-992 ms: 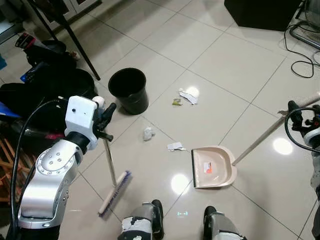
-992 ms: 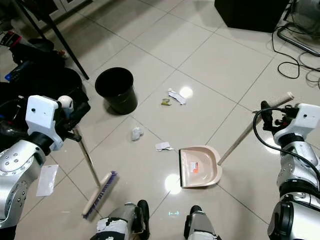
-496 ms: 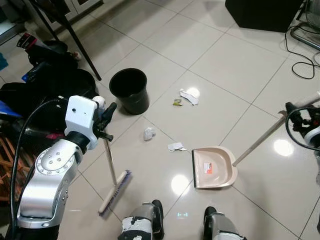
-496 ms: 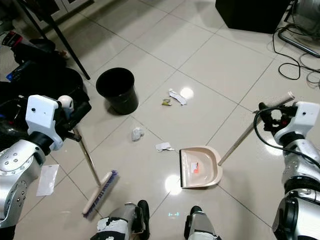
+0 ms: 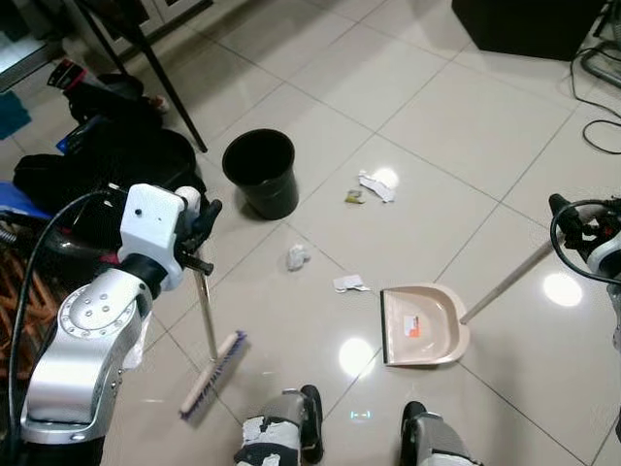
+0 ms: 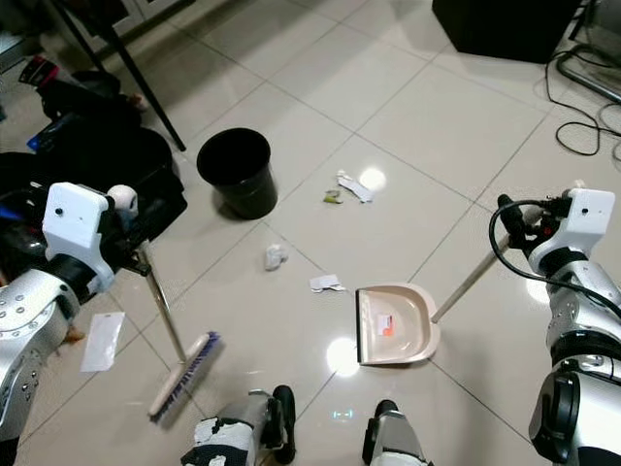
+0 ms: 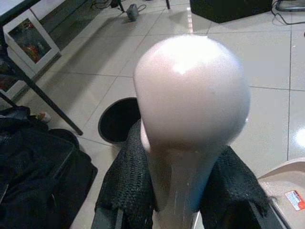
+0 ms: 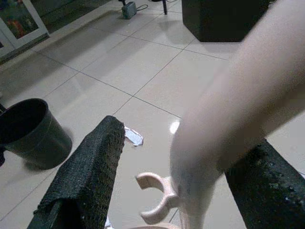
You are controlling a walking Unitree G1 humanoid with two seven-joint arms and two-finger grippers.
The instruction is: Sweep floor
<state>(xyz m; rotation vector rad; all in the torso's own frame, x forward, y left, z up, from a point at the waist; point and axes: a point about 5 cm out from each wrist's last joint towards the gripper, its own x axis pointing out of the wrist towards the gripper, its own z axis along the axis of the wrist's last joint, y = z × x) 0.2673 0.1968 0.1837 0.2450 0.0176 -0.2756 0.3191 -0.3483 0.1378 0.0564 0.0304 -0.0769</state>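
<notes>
My left gripper (image 5: 201,236) is shut on the pale broom handle (image 5: 207,313), close under its rounded knob (image 7: 190,90). The broom head (image 5: 212,376) rests on the tiles in front of my left foot. My right gripper (image 6: 525,222) is open around the long handle (image 5: 508,282) of the beige dustpan (image 5: 424,325), which lies flat on the floor with its mouth facing left. Paper scraps lie between them: a crumpled ball (image 5: 297,256), a flat piece (image 5: 349,283) near the pan's lip, and a white piece (image 5: 376,184) beside a small green bit (image 5: 354,197) farther off.
A black bin (image 5: 260,173) stands open beyond the scraps. Black bags (image 5: 107,165) and a dark table leg (image 5: 170,87) crowd the left. A black cabinet (image 5: 529,21) and cables (image 5: 602,92) sit at the far right. My feet (image 5: 291,442) are at the bottom.
The camera has shifted a little. The broom head has slid slightly to my left across the tiles. The dustpan and the scraps lie where they were.
</notes>
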